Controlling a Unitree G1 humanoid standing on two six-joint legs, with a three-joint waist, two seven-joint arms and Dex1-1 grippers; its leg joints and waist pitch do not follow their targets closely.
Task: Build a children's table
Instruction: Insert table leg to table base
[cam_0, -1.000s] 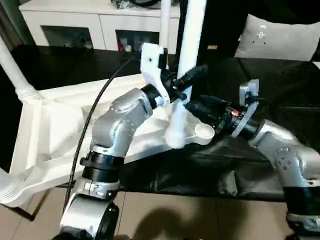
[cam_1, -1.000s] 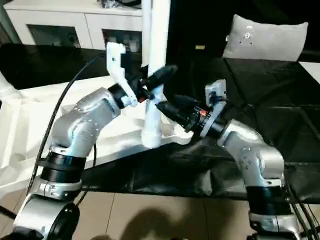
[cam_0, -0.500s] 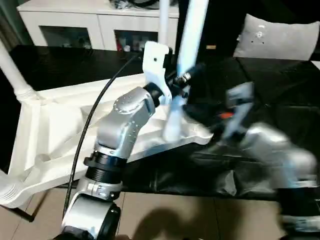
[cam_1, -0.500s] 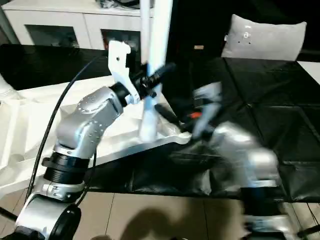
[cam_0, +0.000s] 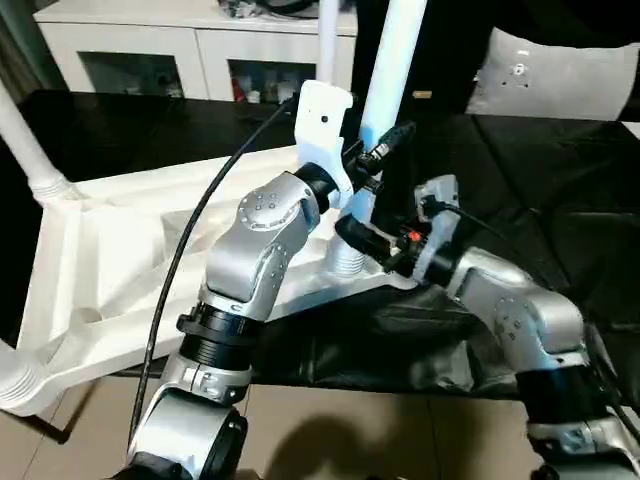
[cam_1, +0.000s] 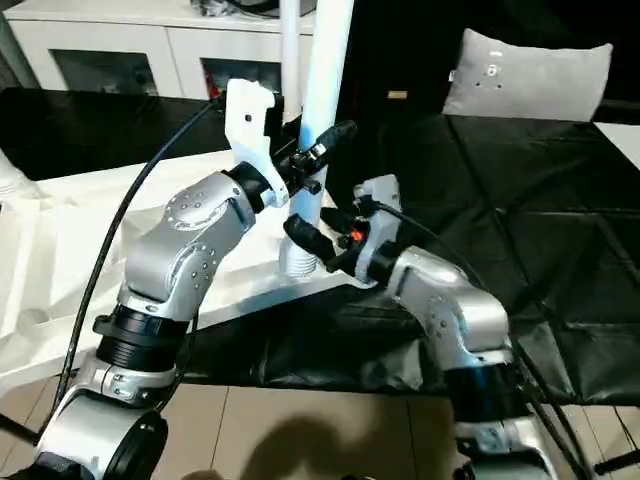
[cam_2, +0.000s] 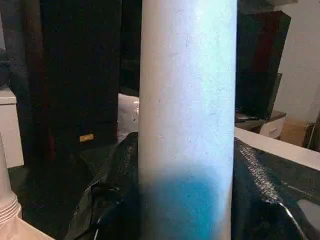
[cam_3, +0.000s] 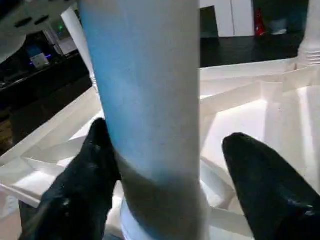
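Note:
The children's table lies upside down: a white ribbed tabletop (cam_0: 120, 260) on a black-covered surface. Legs rise from its far left corner (cam_0: 30, 150), near left corner (cam_0: 15, 385) and back (cam_0: 328, 40). Another leg (cam_0: 388, 80) stands nearly upright at the near right corner, its ribbed end (cam_0: 348, 262) down on the tabletop. My left gripper (cam_0: 375, 165) is shut on this leg part-way up; the tube sits tight between the fingers (cam_2: 252, 190). My right gripper (cam_0: 355, 235) straddles the leg's base, open, one finger (cam_3: 95, 165) against the tube, the other (cam_3: 255, 170) apart from it.
A white cabinet with glass doors (cam_0: 190, 50) stands behind. A grey cushion (cam_0: 560, 75) lies at the back right. Black cloth (cam_0: 520, 180) covers the surface to the right. Tiled floor (cam_0: 400, 430) runs along the near edge.
My right gripper has swung left to straddle the leg's base. The left gripper has turned a little but stayed nearly in place.

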